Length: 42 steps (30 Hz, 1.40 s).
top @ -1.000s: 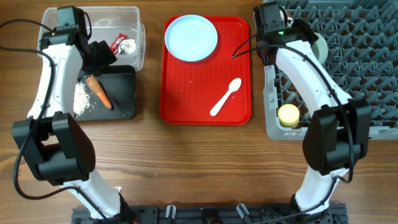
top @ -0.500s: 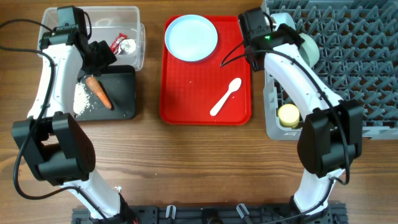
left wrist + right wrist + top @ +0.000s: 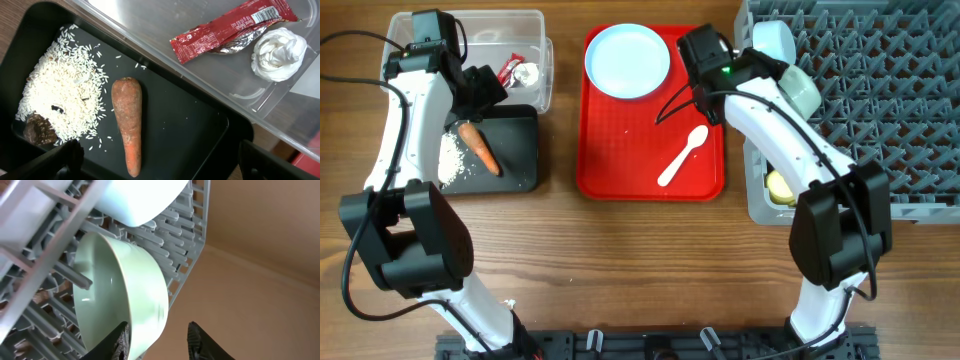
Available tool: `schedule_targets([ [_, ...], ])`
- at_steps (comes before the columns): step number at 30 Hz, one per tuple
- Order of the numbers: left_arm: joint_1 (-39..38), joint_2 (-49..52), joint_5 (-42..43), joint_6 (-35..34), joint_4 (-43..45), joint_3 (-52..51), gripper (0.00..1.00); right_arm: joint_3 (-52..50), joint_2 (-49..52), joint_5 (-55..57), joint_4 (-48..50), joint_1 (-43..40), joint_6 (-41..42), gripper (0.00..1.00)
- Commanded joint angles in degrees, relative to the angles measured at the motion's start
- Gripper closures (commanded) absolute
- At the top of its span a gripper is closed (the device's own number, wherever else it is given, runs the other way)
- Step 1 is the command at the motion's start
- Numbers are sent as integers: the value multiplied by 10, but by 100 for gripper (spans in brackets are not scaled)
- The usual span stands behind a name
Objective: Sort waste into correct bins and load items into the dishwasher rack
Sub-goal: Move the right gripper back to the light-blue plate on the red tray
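Note:
The pale blue plate (image 3: 628, 60) and white spoon (image 3: 682, 155) lie on the red tray (image 3: 620, 150). Two bowls (image 3: 775, 40) (image 3: 802, 90) and the yellow cup (image 3: 778, 186) stand in the grey rack (image 3: 890, 110). The carrot (image 3: 127, 125), rice crumbs (image 3: 60, 95) and brown lump (image 3: 40, 131) lie in the black tray (image 3: 195, 125). The red wrapper (image 3: 230, 30) and white scrap (image 3: 279, 52) lie in the clear tub (image 3: 150, 20). My left gripper (image 3: 165, 170) hangs open and empty above the carrot's tip. My right gripper (image 3: 700, 55) is open and empty over the rack's left edge.
In the right wrist view the two bowls (image 3: 135, 295) (image 3: 140, 200) lean among the rack's pegs (image 3: 185, 245), with a plain beige surface beyond. The tub (image 3: 535, 25) and black tray (image 3: 520, 140) sit one behind the other at the table's left.
My right arm has swung left over the rack, towards its left edge. The left arm has not moved.

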Motion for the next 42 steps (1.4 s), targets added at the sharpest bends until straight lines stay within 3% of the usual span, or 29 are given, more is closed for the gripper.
schedule_targets([
  [1, -1, -11, 3, -5, 0, 6, 0, -5, 7, 13, -5, 4, 3, 47],
  [3, -1, -11, 3, -5, 0, 6, 0, -5, 7, 26, -5, 4, 3, 40],
  [6, -1, -11, 3, -5, 0, 6, 0, -5, 6, 35, -5, 7, 3, 22],
  [7, -1, -11, 3, -5, 0, 6, 0, -5, 6, 35, -5, 8, 3, 0],
  [15, -1, -11, 3, -5, 0, 6, 0, -3, 6, 33, 17, 32, 2, 0],
  [24, -1, -11, 3, -5, 0, 6, 0, -3, -61, -76, 215, 34, -32, 0],
  [27, -1, -11, 3, -5, 0, 6, 0, -3, -99, -181, 272, 34, 33, 0],
  [31, -1, -11, 3, -5, 0, 6, 0, -3, -145, -476, 240, 34, 116, 0],
  [33, -1, -11, 3, -5, 0, 6, 0, -3, -154, -571, 224, 33, 143, 0],
  [37, -1, -11, 3, -5, 0, 6, 0, -3, -153, -741, 191, 32, 311, 0],
  [42, -1, -11, 3, -5, 0, 6, 0, -4, -151, -786, 171, 30, 475, 0],
])
